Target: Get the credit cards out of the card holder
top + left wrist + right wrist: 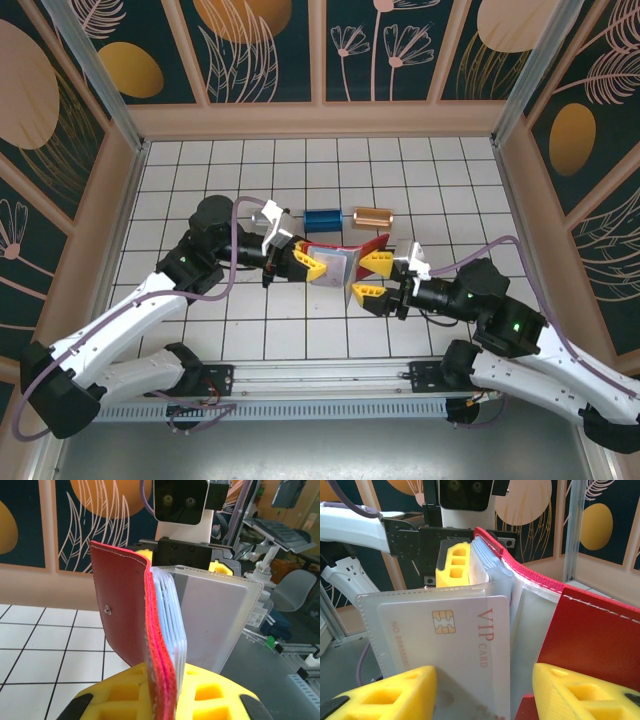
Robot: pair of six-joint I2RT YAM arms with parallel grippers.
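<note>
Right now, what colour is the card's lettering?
Reddish, on a white credit card; right wrist view.

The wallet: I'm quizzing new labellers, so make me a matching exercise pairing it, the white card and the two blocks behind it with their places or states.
1 wallet
2 white card
3 blue block
4 copper block

A tucked in a see-through pocket
B on the tiles, right one of a pair
C spread open, clamped by the left jaws
D on the tiles, left one of a pair

Pairs: 1-C, 2-A, 3-D, 4-B
</note>
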